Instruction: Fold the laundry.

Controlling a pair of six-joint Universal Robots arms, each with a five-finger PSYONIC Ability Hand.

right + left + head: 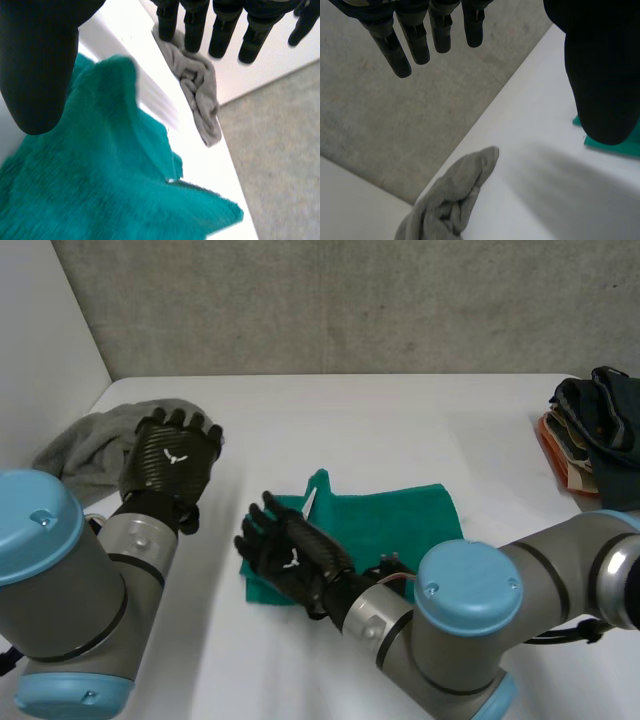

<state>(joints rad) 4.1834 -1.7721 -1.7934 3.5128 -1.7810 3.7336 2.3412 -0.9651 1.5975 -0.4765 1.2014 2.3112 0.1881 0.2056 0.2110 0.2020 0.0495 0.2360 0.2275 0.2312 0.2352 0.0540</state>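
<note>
A green cloth (395,520) lies partly folded on the white table (420,420), with one corner sticking up at its far left. My right hand (292,555) hovers over the cloth's left edge, open, fingers (220,27) straight and thumb (40,65) apart, holding nothing. Under its palm the green cloth (100,190) lies rumpled. A crumpled grey cloth (85,445) sits at the table's far left. My left hand (172,455) is above the grey cloth's right end, open with straight fingers (420,37). Below those fingers the grey cloth (455,200) lies untouched.
A pile of dark and orange clothes (592,430) rests at the table's right edge. A grey wall runs behind the table's far edge. A strip of the green cloth (615,145) peeks out beside my left thumb (600,75).
</note>
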